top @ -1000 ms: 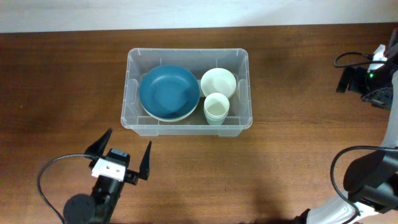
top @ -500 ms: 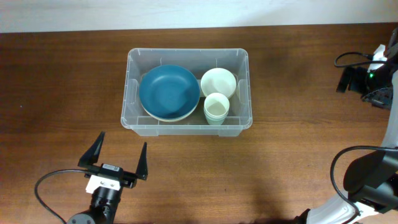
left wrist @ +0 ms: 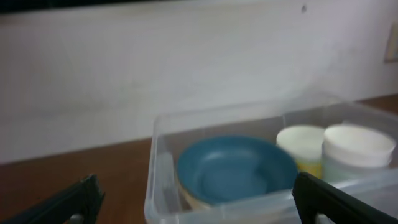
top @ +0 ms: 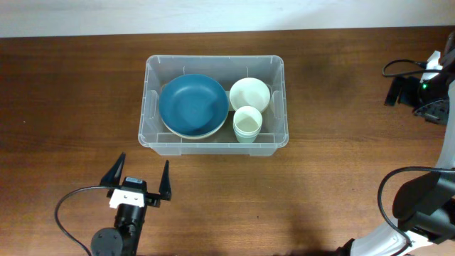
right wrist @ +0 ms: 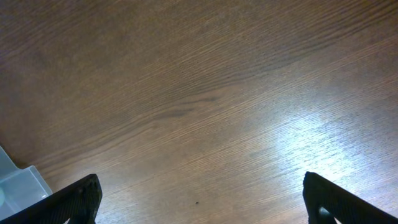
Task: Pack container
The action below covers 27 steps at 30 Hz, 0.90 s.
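Note:
The container (top: 213, 148), a clear plastic tub, stands in the middle of the table. Inside it sit a blue bowl (top: 193, 105) at the left, a pale bowl (top: 249, 93) at the back right and a pale green cup (top: 247, 123) in front of that. My left gripper (top: 144, 161) is open and empty just in front of the tub's near left corner, pointing at it. In the left wrist view the tub (left wrist: 163, 186) and blue bowl (left wrist: 235, 168) fill the space ahead of the open left gripper (left wrist: 196, 190). My right gripper (right wrist: 200, 186) is open over bare wood.
The brown wooden table (top: 341, 156) spreads all round the tub. The right arm's dark links and cables (top: 416, 203) occupy the right edge. A corner of the tub (right wrist: 18, 186) shows at the lower left of the right wrist view. A pale wall (left wrist: 186, 68) rises behind the table.
The left arm has turned a little near the front edge, and its gripper now faces the tub more squarely, from about the same spot. The right arm and the tub's contents have not moved.

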Each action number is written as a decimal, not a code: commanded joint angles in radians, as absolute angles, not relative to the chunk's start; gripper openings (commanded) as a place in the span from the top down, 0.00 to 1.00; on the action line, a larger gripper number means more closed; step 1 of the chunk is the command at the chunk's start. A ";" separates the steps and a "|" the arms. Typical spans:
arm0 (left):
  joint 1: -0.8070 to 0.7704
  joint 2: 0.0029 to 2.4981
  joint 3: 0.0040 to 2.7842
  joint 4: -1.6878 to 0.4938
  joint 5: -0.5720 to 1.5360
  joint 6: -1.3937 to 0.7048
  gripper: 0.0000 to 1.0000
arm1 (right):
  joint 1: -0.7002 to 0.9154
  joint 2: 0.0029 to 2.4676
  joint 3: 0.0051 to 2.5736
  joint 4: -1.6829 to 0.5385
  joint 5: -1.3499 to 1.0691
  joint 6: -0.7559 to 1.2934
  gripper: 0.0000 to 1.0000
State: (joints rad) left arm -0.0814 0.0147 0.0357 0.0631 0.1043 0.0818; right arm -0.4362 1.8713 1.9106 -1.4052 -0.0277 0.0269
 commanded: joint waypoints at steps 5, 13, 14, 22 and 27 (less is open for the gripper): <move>-0.073 0.005 0.009 -0.072 0.063 0.068 0.00 | -0.439 1.875 1.907 -1.404 -0.030 0.034 0.01; -0.074 0.006 0.009 -0.076 0.056 0.068 0.00 | -0.439 1.875 1.907 -1.404 -0.030 0.034 0.01; -0.074 0.006 0.009 -0.076 0.056 0.068 0.00 | -0.439 1.875 1.907 -1.404 -0.030 0.034 0.01; -0.074 0.006 0.009 -0.076 0.056 0.068 0.00 | -0.439 1.875 1.907 -1.404 -0.030 0.034 0.01; -0.074 0.006 0.009 -0.076 0.056 0.068 0.00 | -0.439 1.875 1.907 -1.404 -0.030 0.034 0.01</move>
State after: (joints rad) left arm -0.0807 0.0139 0.0116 -0.0685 0.0696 0.0814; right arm -0.4362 1.8713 1.9106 -1.4052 -0.0277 0.0261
